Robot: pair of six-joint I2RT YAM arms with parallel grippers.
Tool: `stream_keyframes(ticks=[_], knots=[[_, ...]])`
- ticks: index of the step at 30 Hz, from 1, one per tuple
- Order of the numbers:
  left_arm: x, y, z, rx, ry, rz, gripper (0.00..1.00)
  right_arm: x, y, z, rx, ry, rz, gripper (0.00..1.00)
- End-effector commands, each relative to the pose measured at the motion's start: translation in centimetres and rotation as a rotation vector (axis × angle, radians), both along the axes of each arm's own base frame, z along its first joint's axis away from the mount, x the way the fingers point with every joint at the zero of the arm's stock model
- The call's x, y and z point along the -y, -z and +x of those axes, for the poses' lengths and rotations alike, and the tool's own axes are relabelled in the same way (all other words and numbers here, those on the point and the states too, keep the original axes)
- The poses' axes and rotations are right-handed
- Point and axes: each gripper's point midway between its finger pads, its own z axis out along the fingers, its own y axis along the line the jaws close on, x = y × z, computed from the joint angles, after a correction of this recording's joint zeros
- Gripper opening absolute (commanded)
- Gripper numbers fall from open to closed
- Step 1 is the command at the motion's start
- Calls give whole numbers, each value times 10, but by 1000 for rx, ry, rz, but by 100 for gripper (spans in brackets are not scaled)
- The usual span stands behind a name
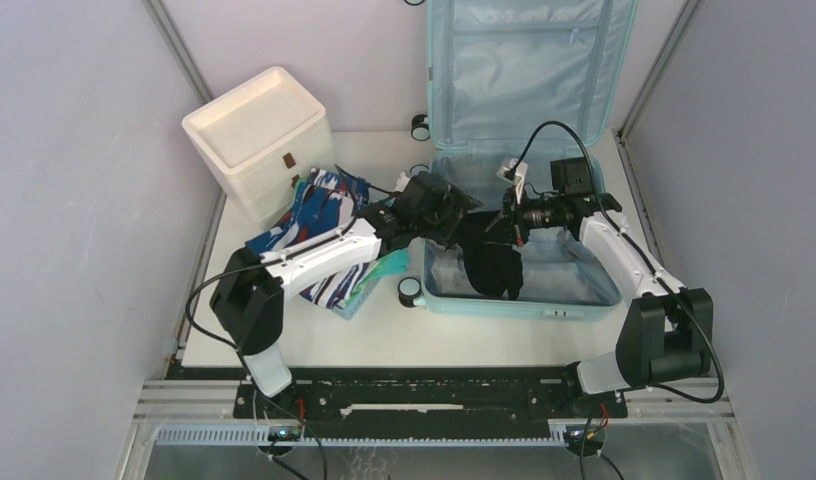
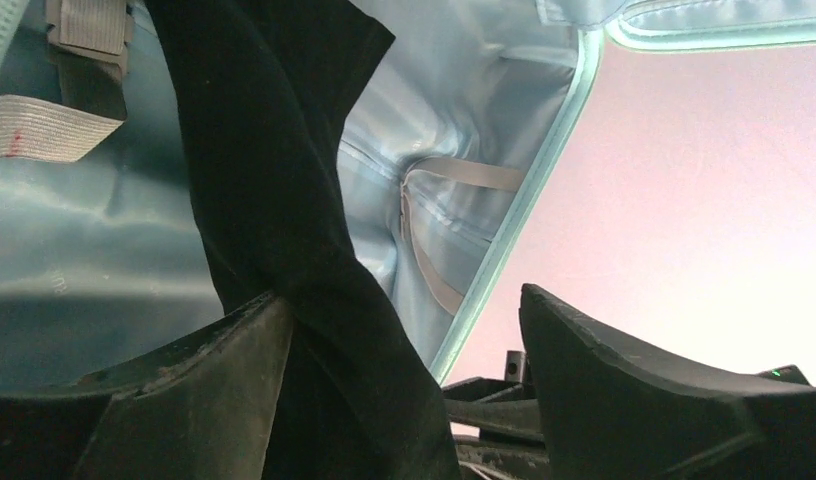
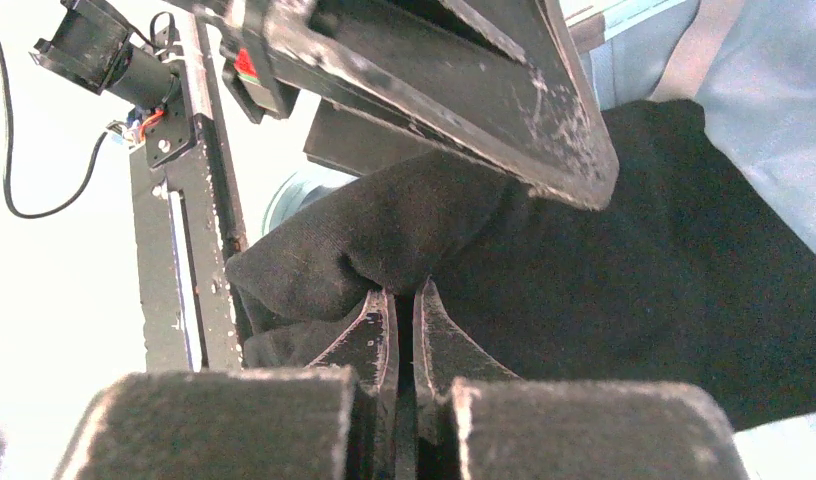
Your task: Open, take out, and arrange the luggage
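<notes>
Pale-blue shell and lining stand right of centre in the overhead view. The luggage (image 1: 524,80) lies open on the table (image 1: 484,340), lid upright against the far wall and base flat in front of it. Over the base's left half the right gripper (image 1: 504,226) holds up a black garment (image 1: 494,265), whose lower end hangs into the base. The left gripper (image 1: 462,220) reaches in from the left, just beside that cloth. Left of the luggage, patterned clothes (image 1: 319,215) lie heaped on the table, with a white box (image 1: 254,130) at the far left.

From the left wrist we see the fingers (image 2: 214,350) standing wide apart and gripping nothing. The garment hangs against the one on the view's left and into the gap, with lining behind it.

From the right wrist, the jaws are pressed almost together with a fold of the garment pinched at their tips. A black plate above is probably a left finger, though the view is too close for us to be sure.

We judge the taking-out step is in hand: the luggage is open, some clothes are out, and this garment is half lifted. Next, we think, either the left jaws close on the hanging cloth or the right arm carries it over the left rim to the heap. In both cases it must be lifted high enough that the tail clears.
</notes>
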Motion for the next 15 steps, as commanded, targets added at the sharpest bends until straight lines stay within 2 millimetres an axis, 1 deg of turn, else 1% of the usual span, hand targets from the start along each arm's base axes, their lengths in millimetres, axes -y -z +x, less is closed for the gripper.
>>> stream_keyframes(ticks=[1,3,5,6,9,11,15], knots=[[17,-19,1,3,44,-48,83,-8,-23,-13,91,-66,39,0],[20,-17,0,-3,54,-50,76,-9,-23,-14,97,-71,33,0],[23,-17,-1,-1,68,-63,65,-11,-23,-16,102,-75,23,0],[26,-18,-1,2,78,-74,63,-11,-22,-16,102,-74,17,0],[32,-21,-3,8,108,-96,63,-8,-19,-10,108,-41,-17,0],[34,-23,-9,0,142,-108,64,-5,-17,-6,114,-18,-38,0],[34,-16,-18,-19,166,-113,66,-1,-23,0,133,1,-54,0]])
